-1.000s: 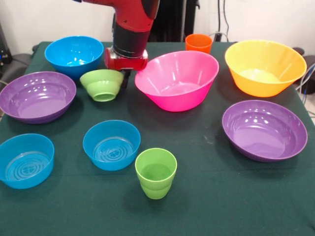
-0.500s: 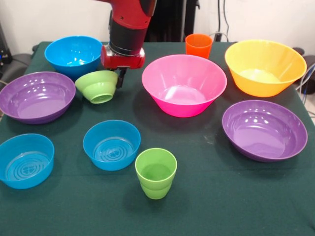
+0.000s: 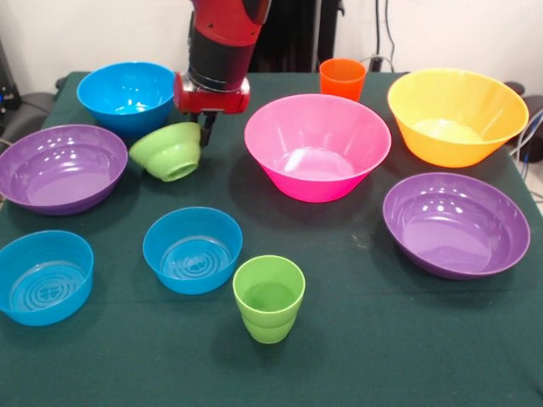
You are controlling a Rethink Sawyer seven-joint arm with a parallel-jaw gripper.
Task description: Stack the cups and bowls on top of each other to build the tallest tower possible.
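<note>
My gripper [image 3: 202, 134] hangs at the back left, shut on the rim of the small lime green bowl [image 3: 168, 153], which is tilted with one side lifted. No bowl or cup is stacked on another. The pink bowl [image 3: 318, 148] sits flat at the centre back, right of the gripper. The orange cup [image 3: 342, 78] stands behind it. The yellow-orange bowl [image 3: 458, 114] is at the back right. Purple bowls lie at the left [image 3: 59, 165] and right [image 3: 456, 222]. Blue bowls sit at the back left [image 3: 127, 95], front left [image 3: 42, 275] and front middle [image 3: 193, 248]. The ridged lime green cup [image 3: 269, 297] stands in front.
All things rest on a dark green cloth-covered table [image 3: 382, 348]. The back-left blue bowl and the left purple bowl stand close beside the held bowl. Cables and a white wall lie behind the table.
The pink bowl, tilted a second ago, has settled flat. My gripper shifted slightly left and up, and the small green bowl has tipped further with it.
</note>
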